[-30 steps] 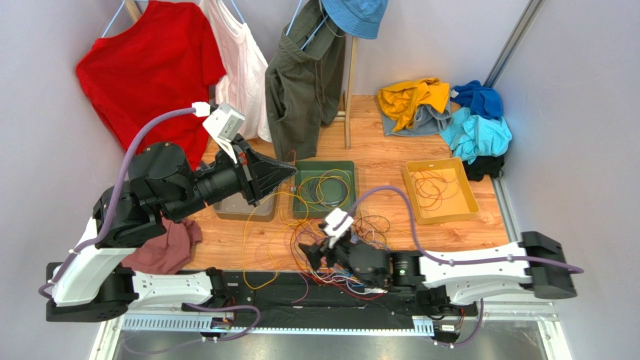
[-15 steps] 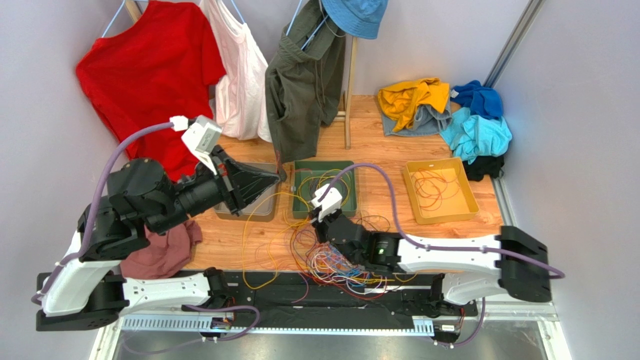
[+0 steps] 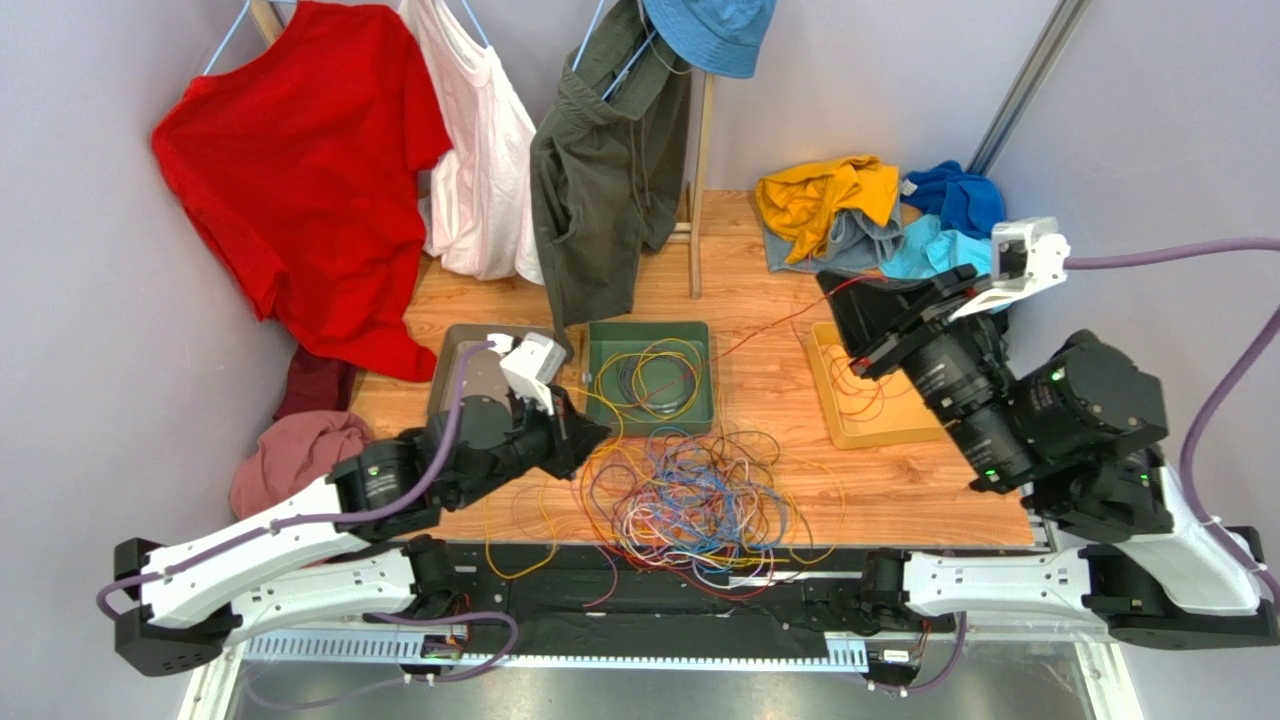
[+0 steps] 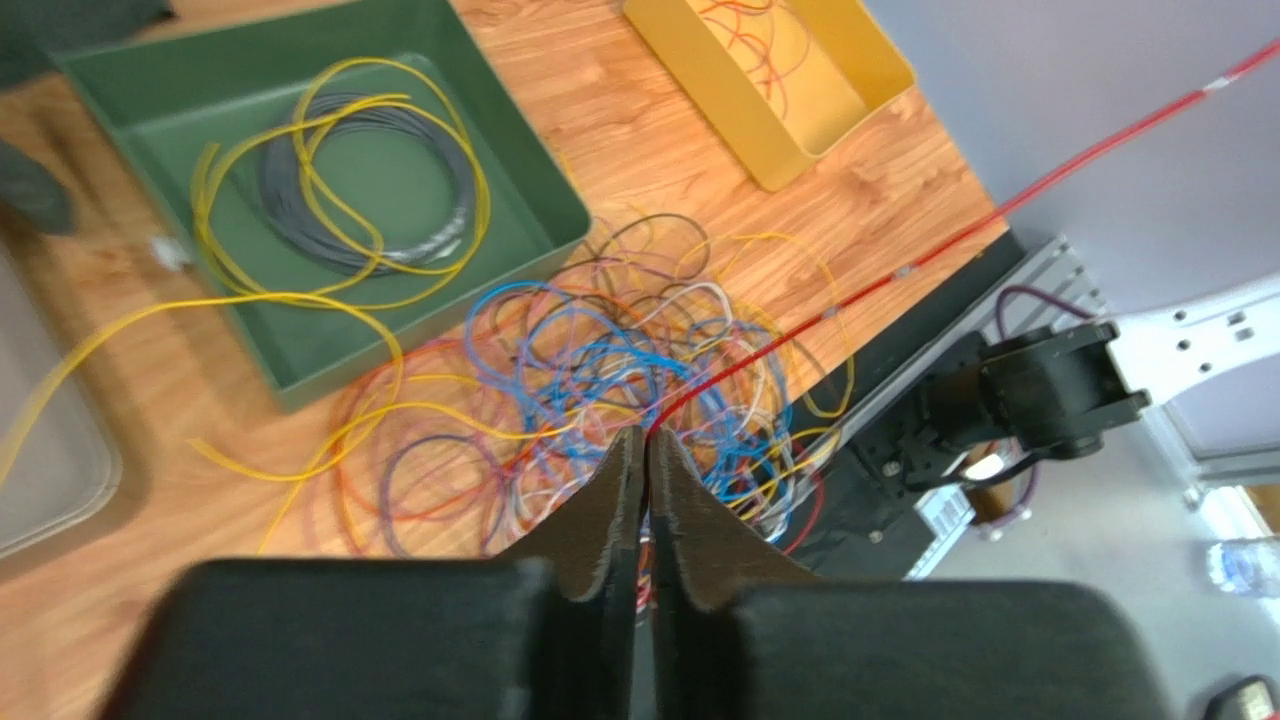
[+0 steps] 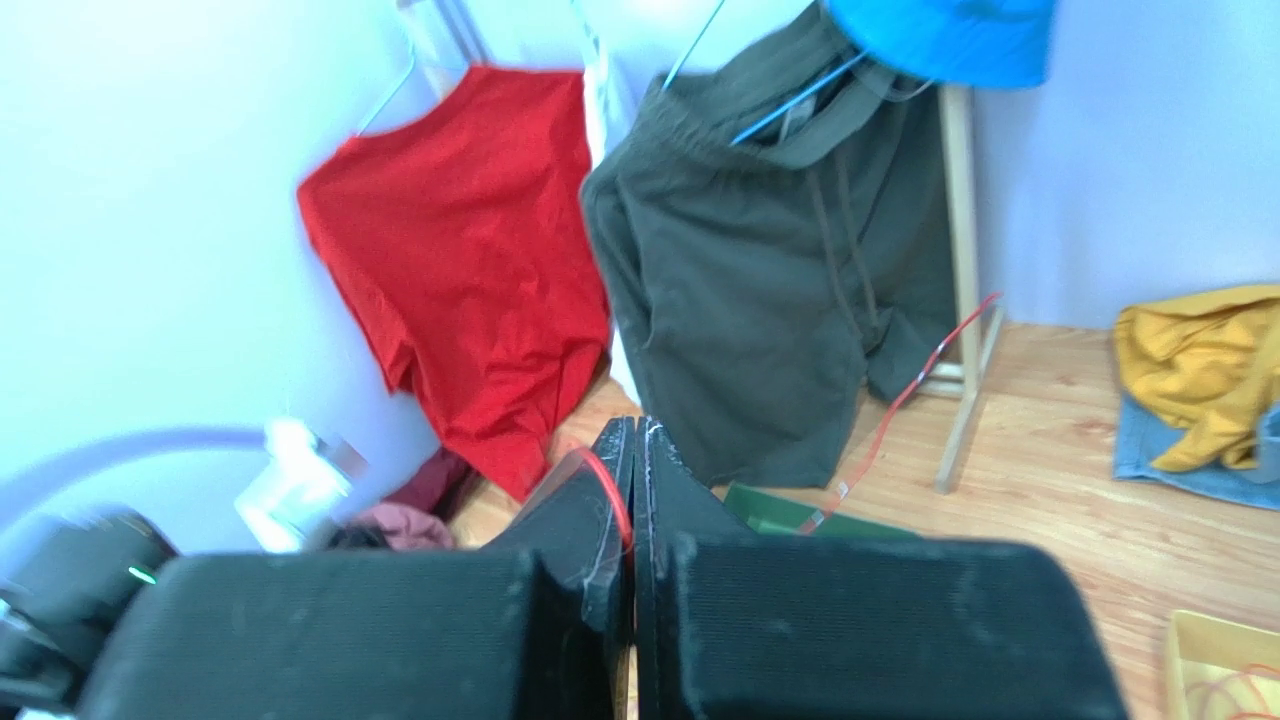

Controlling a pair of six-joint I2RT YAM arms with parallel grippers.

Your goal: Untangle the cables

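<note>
Left gripper (image 4: 646, 443), fingers pressed together, is seen well above the table at the left edge of the tangle of cables (image 3: 691, 503), which lies just ahead of its fingertips. A red cable (image 4: 962, 239) is met at the seam between those fingertips and appears to be pinched there. From that point it is drawn taut in a straight line, its long axis directed up and away over the tangle toward the right gripper (image 5: 631, 432). That gripper is raised well apart from the tangle and is clamped on the same strand, a short red loop being shown at its fingertips. A green tray (image 3: 616, 338) holding coiled yellow and grey cable is seen beyond the left gripper, and a yellow tray (image 4: 812, 113) beneath the right.
</note>
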